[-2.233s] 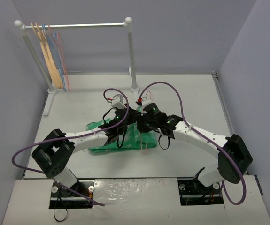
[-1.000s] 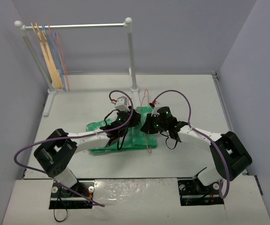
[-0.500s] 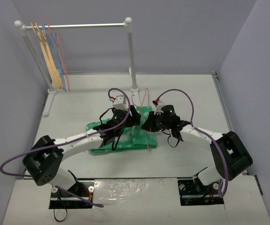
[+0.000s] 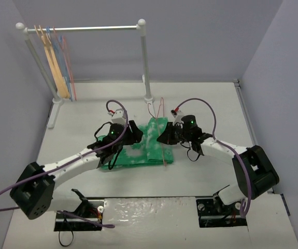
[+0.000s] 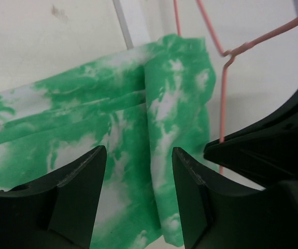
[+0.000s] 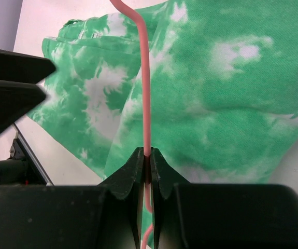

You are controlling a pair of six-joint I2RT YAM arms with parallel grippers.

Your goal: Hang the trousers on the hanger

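The green tie-dye trousers (image 4: pixel 138 150) lie folded on the table between my arms. The thin pink wire hanger (image 4: pixel 159 109) lies across their right end, hook pointing to the far side. My right gripper (image 4: pixel 162 139) is shut on the hanger wire (image 6: pixel 144 78), which passes over the trousers (image 6: pixel 216 104) in the right wrist view. My left gripper (image 4: pixel 135 136) is open and empty, hovering above the trousers (image 5: pixel 138 124). The left wrist view also shows the hanger (image 5: pixel 224 78) to the right of its fingers (image 5: pixel 190 192).
A clothes rack stands at the back, with a rail (image 4: pixel 81 28) and a white post (image 4: pixel 145 62) just behind the trousers. A tan wooden hanger (image 4: pixel 53 62) and light blue wire hangers (image 4: pixel 66 59) hang at its left end. Walls close in on both sides.
My left arm has drawn back to the left and uncovered the trousers' middle. My right gripper has shut on the hanger; it and the hanger have shifted slightly over the trousers' right end.
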